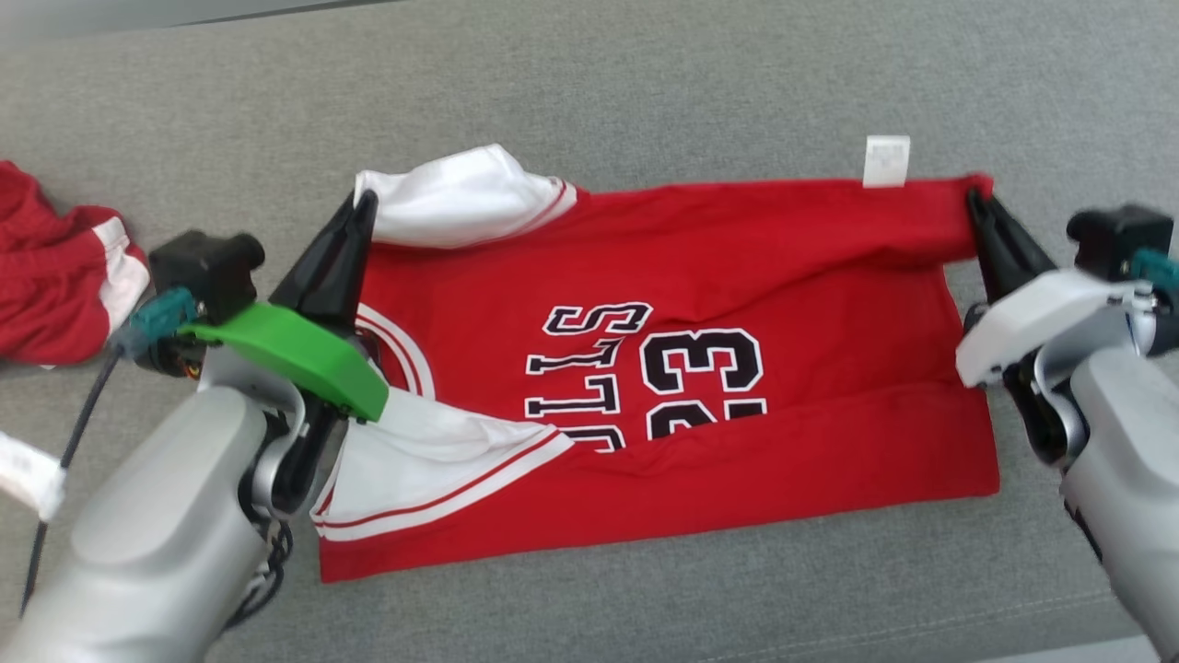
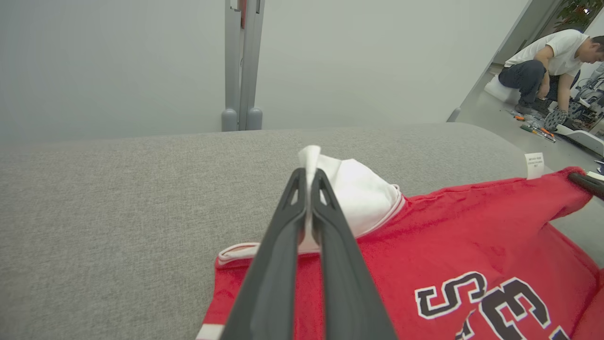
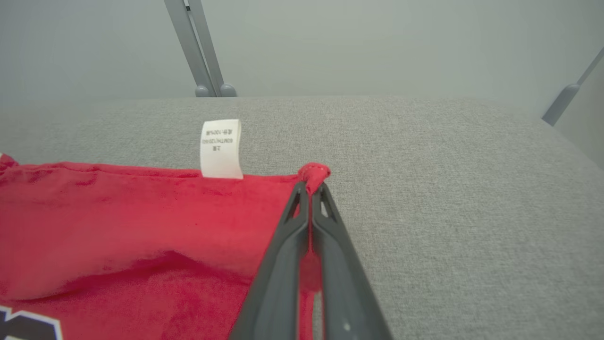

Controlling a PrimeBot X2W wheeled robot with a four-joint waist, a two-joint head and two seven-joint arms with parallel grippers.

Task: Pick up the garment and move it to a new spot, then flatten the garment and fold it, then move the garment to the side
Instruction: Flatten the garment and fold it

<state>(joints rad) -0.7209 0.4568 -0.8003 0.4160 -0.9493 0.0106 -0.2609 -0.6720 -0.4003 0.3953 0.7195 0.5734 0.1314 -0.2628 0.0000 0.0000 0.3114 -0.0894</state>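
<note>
Our left gripper [image 1: 364, 207] is clamped on the white sleeve [image 1: 461, 198] of the red jersey [image 1: 737, 267] at centre-left. Our right gripper [image 1: 976, 201] pinches its upper-right hem corner. The jersey lies across the frame's centre on the grey cushion [image 1: 645, 83].

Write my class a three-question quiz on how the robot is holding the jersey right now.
1. True or false: the left hand is shut on white fabric of the red jersey.
2. The white label lies nearest: A the right hand; B the left hand; C midway between both.
3. Fill in: the jersey's printed number is __.
Key: 1 true; 2 A; 3 23.
</note>
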